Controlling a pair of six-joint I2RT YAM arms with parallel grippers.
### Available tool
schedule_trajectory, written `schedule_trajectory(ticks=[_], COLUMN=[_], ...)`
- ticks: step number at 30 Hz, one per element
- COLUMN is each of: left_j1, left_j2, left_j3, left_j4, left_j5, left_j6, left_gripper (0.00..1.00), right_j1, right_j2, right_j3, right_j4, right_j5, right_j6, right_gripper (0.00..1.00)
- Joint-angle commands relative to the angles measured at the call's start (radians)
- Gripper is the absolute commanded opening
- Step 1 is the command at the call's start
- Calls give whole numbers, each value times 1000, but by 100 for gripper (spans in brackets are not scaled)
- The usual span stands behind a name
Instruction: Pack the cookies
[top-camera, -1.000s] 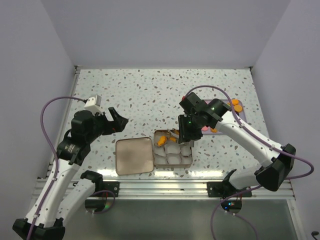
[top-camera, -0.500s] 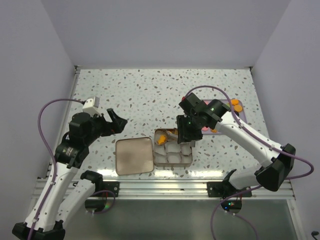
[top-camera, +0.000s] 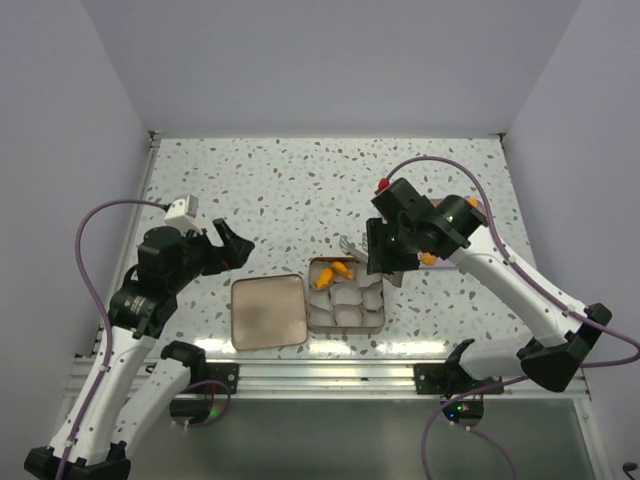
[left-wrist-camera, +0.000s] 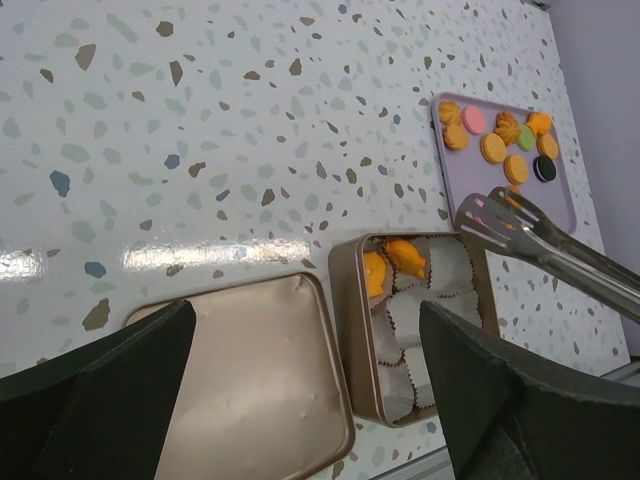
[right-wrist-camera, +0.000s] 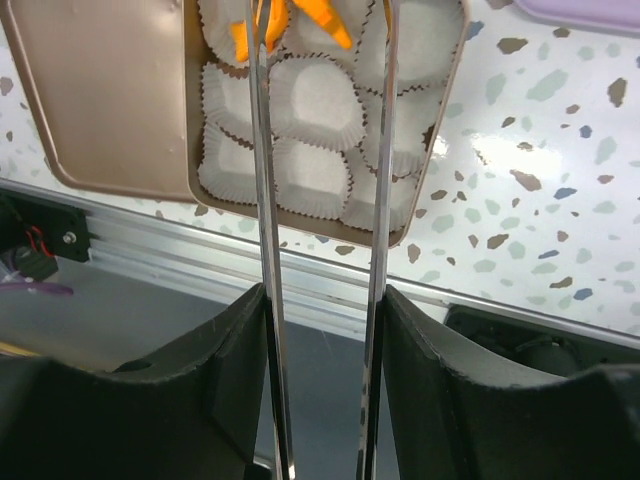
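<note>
Speckled white terrazzo table is carrying three things. An open gold tin is sitting near the front edge. Its lid is lying flat just beside it on the left. A purple tray is sitting farther back on the right, apart from both.

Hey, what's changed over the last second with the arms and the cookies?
The right claw, gripping the tongs, drew up and back from the tin toward the purple tray. The tongs let go of an orange cookie, which now lies in the tin beside the first cookie. The left claw, lid and tin stayed put.
</note>
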Motion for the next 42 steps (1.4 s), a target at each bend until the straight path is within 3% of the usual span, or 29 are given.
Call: schedule_trajectory(ticks=[1,20,29,42], left_j1=[-3,-3,-3,-3], left_j2=[-9,63,69,118], left_j3=[7,45,38,38], left_j4=[1,15,17,52], left_j5=[13,41,31,22], left_j6=[-11,32,38,52], left_gripper=[100,100,100,100], right_j1=[-6,-207,-258,-278], right_j2=[-42,-57,-19,72], right_j3=[51,-64,-161,-173], right_j4=[-58,-96,-18,45], right_j5=[107,239,197,150], right_j6=[-18,-88,-97,-122], right_gripper=[48,52,51,49])
